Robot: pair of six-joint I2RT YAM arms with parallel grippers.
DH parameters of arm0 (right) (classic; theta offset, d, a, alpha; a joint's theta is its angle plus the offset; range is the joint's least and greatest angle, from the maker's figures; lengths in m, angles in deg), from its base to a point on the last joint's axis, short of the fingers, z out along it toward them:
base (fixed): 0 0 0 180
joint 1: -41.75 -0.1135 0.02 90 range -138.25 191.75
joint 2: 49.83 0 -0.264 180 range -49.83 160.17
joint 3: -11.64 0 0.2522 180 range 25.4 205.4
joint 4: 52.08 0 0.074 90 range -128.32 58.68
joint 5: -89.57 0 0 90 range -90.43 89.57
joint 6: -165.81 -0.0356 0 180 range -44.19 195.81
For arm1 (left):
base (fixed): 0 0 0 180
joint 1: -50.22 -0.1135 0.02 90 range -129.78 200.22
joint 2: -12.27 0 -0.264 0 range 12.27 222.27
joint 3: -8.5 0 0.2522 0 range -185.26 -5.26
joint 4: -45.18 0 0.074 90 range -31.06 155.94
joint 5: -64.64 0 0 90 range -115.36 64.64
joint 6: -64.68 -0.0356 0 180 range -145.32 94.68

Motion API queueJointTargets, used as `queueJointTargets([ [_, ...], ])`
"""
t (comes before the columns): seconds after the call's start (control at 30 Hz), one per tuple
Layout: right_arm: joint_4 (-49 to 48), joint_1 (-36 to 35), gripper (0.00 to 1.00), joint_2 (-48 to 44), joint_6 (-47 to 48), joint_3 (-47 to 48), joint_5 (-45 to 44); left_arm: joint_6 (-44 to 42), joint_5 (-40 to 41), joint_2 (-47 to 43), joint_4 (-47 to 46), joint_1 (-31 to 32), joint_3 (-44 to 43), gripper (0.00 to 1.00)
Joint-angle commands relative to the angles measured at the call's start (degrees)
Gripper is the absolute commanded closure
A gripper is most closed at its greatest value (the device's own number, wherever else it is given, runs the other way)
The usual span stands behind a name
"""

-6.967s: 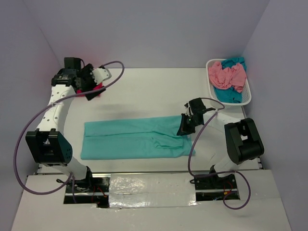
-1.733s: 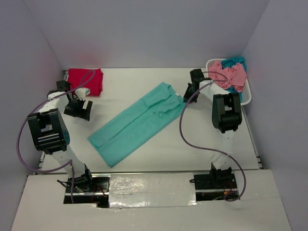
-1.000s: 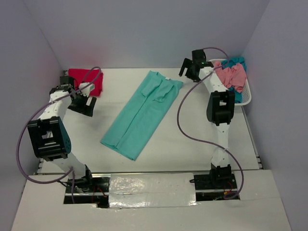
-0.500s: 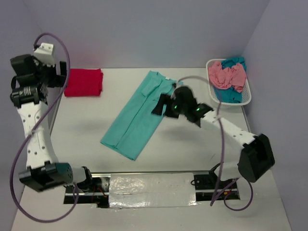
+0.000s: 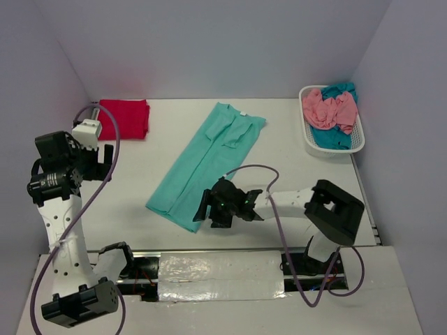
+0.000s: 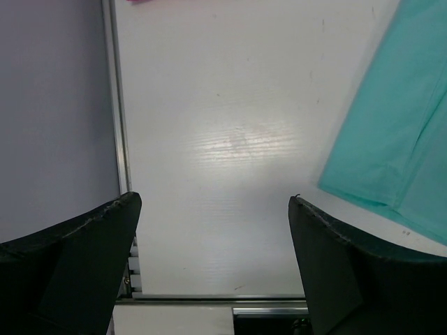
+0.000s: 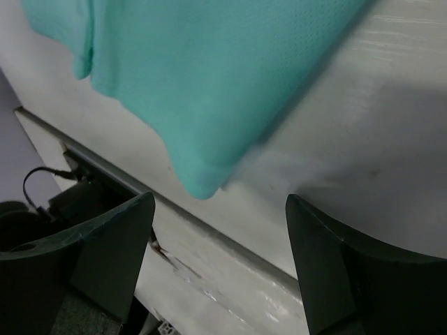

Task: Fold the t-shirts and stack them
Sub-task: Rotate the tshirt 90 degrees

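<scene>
One long mint-teal shirt (image 5: 206,164) lies flat as a smooth narrow strip.

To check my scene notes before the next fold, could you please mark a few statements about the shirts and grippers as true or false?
1. The red t-shirt lies folded at the far left corner of the table. True.
2. The mint-teal t-shirt is in the basket. False: it lies diagonally on the table, folded into a long strip.
3. The pink t-shirt lies in the basket. True.
4. The left gripper is clamped on the red t-shirt. False: it is open, holds nothing and is apart from that shirt.
5. The right gripper is at the near end of the mint-teal t-shirt, jaws apart. True.
</scene>
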Motion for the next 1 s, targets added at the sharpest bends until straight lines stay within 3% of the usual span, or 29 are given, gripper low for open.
queueJointTargets([
  [0.0,-3.2,-1.1,0.17,5.7,-5.9,5.3,-1.9,-3.1,1.3,-1.5,0.1,0.0,1.1,0.01],
  [0.23,-0.4,-2.4,0.18,11.9,-7.3,12.3,-1.7,-6.1,2.7,2.7,1.3,1.1,-2.1,0.01],
  [0.4,-6.5,-3.8,0.28,11.4,-13.2,6.4,0.5,-6.1,1.5,6.0,0.4,1.1,-3.4,0.02],
  [0.5,-9.4,-4.1,0.49,11.8,-14.9,2.2,2.2,-5.6,-1.0,7.9,0.5,1.2,-4.7,0.03],
  [0.6,-10.2,-4.3,0.80,11.8,-14.6,0.5,2.8,-5.7,-4.4,9.3,0.4,1.2,-4.6,0.04],
  [0.7,-10.5,-4.0,1.00,10.5,-14.2,-1.5,2.3,-6.2,-9.5,11.3,1.1,1.1,-4.6,0.09],
  [0.87,-11.2,-3.6,1.00,6.2,-12.2,-6.2,2.1,-4.2,-13.5,14.6,-1.6,4.5,-4.0,0.14],
  [0.97,-11.0,-3.2,1.00,3.9,-10.3,-10.2,2.4,-3.1,-8.3,14.9,-6.1,13.2,-1.2,0.14],
])
